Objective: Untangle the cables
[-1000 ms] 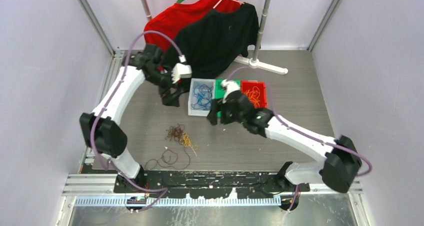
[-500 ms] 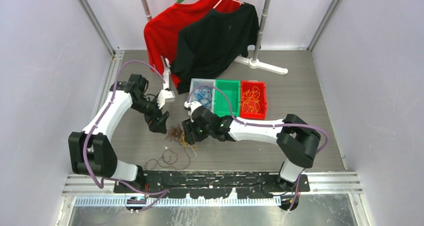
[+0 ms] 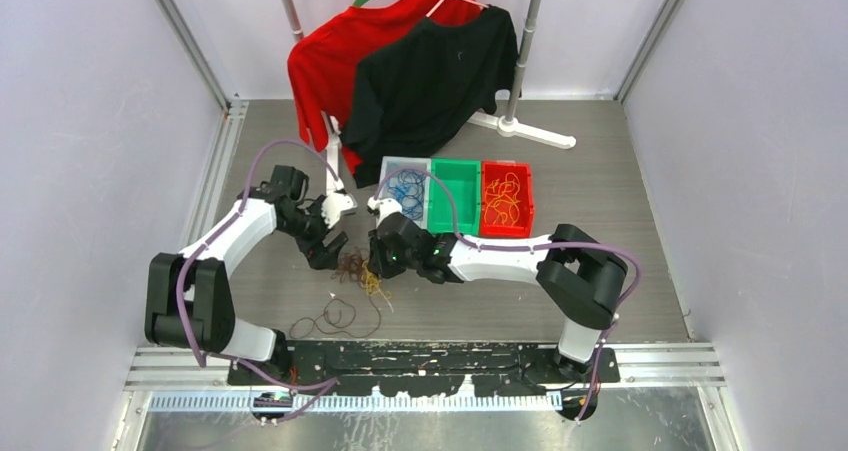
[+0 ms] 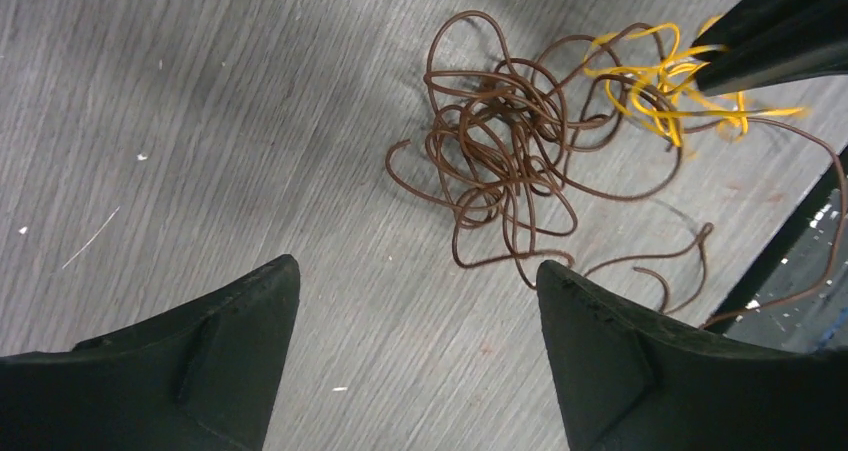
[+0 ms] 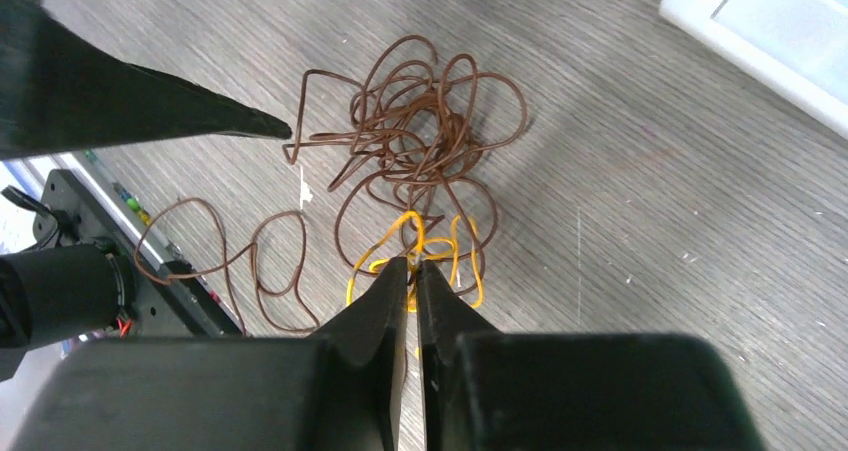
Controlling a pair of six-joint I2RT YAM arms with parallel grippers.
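A brown cable tangle (image 3: pixel 350 264) (image 4: pixel 500 141) (image 5: pixel 430 136) lies on the table. A yellow-orange cable (image 3: pixel 372 281) (image 4: pixel 660 91) (image 5: pixel 352 271) is snarled into its near right side. My right gripper (image 3: pixel 378 269) (image 5: pixel 412 261) is shut on the yellow cable, which loops out on both sides of its tips. My left gripper (image 3: pixel 328 251) (image 4: pixel 417 263) hangs open just left of the tangle, with bare table between its fingers. A loose brown cable loop (image 3: pixel 338 318) (image 5: pixel 250 261) lies nearer the arm bases.
Behind the tangle stand a white bin (image 3: pixel 385 196) with blue cables, a green bin (image 3: pixel 455 196) and a red bin (image 3: pixel 528 201) with yellow cables. Red and black shirts (image 3: pixel 430 71) hang on a rack at the back. The black base rail (image 3: pixel 420 356) runs along the near edge.
My right arm swung from the bins down to the tangle and closed on the yellow cable. My left arm came forward from the back to the tangle's left side, still open.
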